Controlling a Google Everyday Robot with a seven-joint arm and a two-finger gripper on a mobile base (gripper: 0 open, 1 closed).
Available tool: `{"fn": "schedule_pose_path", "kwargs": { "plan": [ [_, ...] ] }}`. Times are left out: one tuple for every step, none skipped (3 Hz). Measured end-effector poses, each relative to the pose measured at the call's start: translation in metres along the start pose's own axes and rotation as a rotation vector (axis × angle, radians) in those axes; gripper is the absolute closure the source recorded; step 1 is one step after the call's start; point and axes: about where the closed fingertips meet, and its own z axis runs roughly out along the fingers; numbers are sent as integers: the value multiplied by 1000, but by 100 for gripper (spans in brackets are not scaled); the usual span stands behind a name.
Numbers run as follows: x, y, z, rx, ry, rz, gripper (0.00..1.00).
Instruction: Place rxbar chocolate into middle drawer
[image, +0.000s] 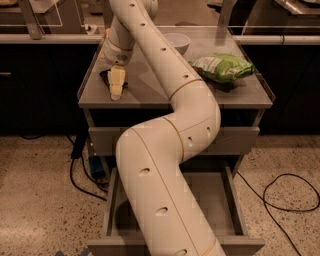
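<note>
- Camera view, looking down: one small flat black rectangular wrapped bar, the rxbar chocolate (103, 75), lies on the left part of the grey table (150, 96), near its left edge.
- Only dark slivers of the bar show, one to the left of the gripper and one to its right; the print on the wrapper is too small to read.
- One cream-coloured gripper (116, 85) points down at the table directly over the bar, with its tip at or on the wrapper. Whether it is open or closed on the bar cannot be told from this angle, since it reads as a single pale wedge.
- One thick white jointed robot arm (165, 165) rises from the bottom edge, bends over the table front and reaches up to the gripper.
- One pale round bowl (176, 42) stands at the back of the table, partly hidden by the arm.
- One green-and-white crinkled snack bag (223, 67) lies on the right side, well apart from the bar.
- Two drawers show below the tabletop: one shut grey drawer front (102, 141) and, lower, one pulled-out grey drawer (235, 202), largely covered by the arm.
- Black cables (285, 195) trail across the speckled floor (40, 200) on both sides.
</note>
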Motion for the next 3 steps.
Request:
{"fn": "schedule_pose_path", "kwargs": {
  "plan": [
    [0,0,0,0,0,0,0],
    [0,0,0,0,0,0,26],
    [0,0,0,0,0,0,49]
  ]
}}
